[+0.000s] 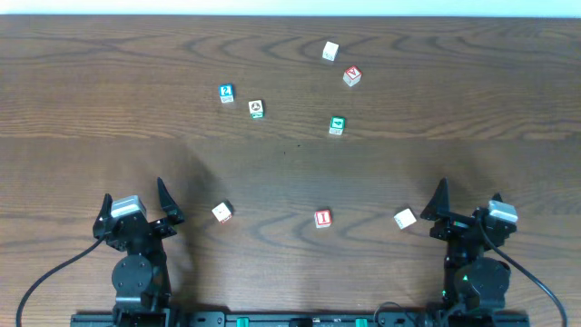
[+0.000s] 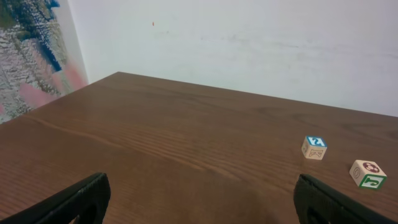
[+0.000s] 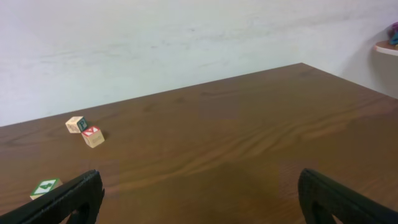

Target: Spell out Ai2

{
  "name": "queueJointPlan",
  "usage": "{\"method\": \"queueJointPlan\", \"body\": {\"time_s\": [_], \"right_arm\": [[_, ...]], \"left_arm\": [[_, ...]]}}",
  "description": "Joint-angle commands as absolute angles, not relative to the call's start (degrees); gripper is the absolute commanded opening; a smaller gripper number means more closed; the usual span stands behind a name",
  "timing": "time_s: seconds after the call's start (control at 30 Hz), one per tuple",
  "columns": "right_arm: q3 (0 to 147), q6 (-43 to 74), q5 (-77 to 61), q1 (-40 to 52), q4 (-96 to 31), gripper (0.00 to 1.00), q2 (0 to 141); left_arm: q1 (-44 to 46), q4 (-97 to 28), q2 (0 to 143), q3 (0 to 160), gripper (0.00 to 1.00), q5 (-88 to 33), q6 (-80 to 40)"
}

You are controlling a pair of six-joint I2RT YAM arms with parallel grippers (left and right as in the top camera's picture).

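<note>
Several small letter blocks lie scattered on the wooden table. A blue "2" block [image 1: 226, 93] and a green-marked block [image 1: 256, 109] sit at the back left; both show in the left wrist view, the blue "2" block [image 2: 314, 147] left of the green one [image 2: 367, 173]. A white block [image 1: 330, 51], a red block [image 1: 352, 76] and a green block [image 1: 337, 125] lie at the back right. A red "I" block [image 1: 322, 218], a white block [image 1: 221, 213] and another white block [image 1: 405, 218] lie nearer the front. My left gripper [image 1: 141, 211] and right gripper [image 1: 467, 211] are open and empty.
The table's front edge carries both arm bases and black cables. A white wall stands behind the far edge. In the right wrist view the red block [image 3: 92, 136], a tan block [image 3: 77, 124] and the green block [image 3: 45, 187] lie to the left.
</note>
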State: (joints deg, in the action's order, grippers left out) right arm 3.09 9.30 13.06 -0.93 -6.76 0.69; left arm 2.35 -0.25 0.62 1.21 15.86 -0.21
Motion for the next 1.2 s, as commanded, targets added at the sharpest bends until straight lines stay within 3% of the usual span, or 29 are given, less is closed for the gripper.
{"method": "queueJointPlan", "body": {"time_s": [0.0, 0.97, 1.17], "right_arm": [[2.11, 8.49, 13.26, -1.58, -7.03, 0.99, 0.34], [2.11, 8.49, 13.26, -1.58, -7.03, 0.99, 0.34], [2.11, 8.49, 13.26, -1.58, -7.05, 0.99, 0.34]], "left_arm": [[2.39, -2.85, 0.25, 0.30, 0.96, 16.91, -0.82], [2.37, -1.37, 0.25, 0.30, 0.95, 16.99, -0.82], [2.39, 9.58, 0.25, 0.73, 0.96, 4.54, -2.48]]}}
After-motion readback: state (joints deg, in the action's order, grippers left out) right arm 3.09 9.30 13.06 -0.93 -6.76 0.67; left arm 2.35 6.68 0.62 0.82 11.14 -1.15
